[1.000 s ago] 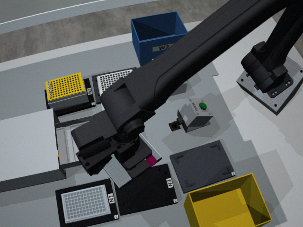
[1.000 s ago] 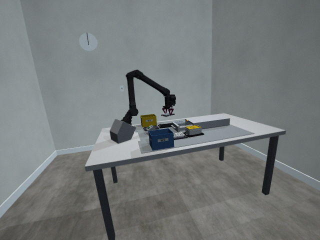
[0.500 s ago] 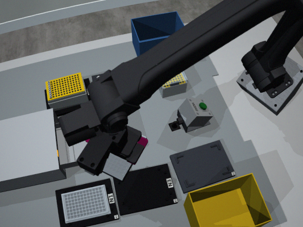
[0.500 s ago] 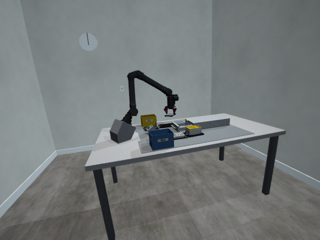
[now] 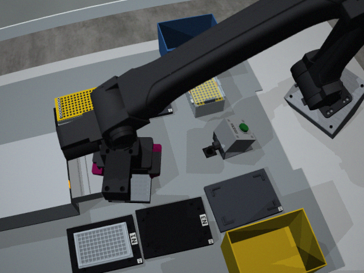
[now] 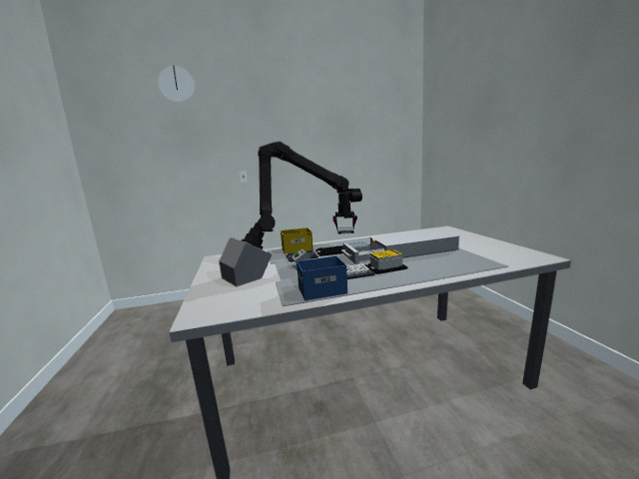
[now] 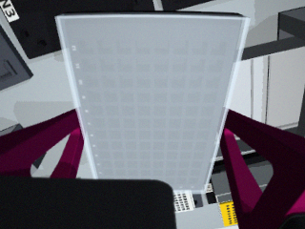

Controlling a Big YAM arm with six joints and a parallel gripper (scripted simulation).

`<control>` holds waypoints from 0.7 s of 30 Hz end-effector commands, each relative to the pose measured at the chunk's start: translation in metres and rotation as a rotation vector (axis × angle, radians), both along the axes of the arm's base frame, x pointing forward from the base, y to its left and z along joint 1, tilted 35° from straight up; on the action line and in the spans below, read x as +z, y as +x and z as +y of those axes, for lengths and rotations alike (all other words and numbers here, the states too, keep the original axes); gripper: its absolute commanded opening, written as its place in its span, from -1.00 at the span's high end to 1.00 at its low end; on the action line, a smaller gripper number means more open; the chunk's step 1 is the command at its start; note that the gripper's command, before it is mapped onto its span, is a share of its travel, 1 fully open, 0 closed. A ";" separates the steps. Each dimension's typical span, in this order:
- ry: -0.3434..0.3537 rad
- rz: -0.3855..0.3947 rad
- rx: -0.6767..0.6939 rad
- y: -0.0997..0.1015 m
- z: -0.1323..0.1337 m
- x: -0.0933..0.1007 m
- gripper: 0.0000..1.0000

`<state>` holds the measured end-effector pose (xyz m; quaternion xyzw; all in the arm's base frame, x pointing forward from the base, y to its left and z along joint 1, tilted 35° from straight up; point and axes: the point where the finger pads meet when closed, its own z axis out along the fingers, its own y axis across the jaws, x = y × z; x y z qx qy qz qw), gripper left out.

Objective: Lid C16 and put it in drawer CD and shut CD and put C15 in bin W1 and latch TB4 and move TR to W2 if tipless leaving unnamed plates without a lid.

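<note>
- Clear plate (image 5: pixel 102 244) sits in nest N1 (image 5: pixel 133 238), near bench edge, cooler-side corner. Discard not yet done.
- Nest N3 (image 5: pixel 173 227) beside it is bare.
- Yellow bin (image 5: pixel 264 219) at the near edge toward the arm-base side, nothing visible inside.
- Lid park (image 5: pixel 242 199) just behind N3 and the bin, pocket bare.
- End effector (image 7: pixel 152 157) is clamped on the long sides of the lidded plate (image 7: pixel 152 81), held in the air beside the open drawer (image 5: pixel 81 176) of the cooler (image 5: pixel 29 176). Lid step looks done; placing and shutting the drawer are left.
- Green key (image 5: pixel 243 127) mid-bench, unpressed by the look of it.
- Tip box TB4 (image 5: pixel 207 96) behind the key; cannot tell if latched.
- Tip rack TR (image 5: pixel 74 104) behind the cooler shows one row of tips, so I judge it stays.
- Blue bin (image 5: pixel 164 38) at the far edge.
- Counts: two plates in plain view, one lid, two bins, two tip containers, one key.
</note>
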<state>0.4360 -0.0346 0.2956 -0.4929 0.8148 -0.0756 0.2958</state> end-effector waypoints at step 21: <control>-0.173 -0.076 0.215 0.032 -0.062 0.025 1.00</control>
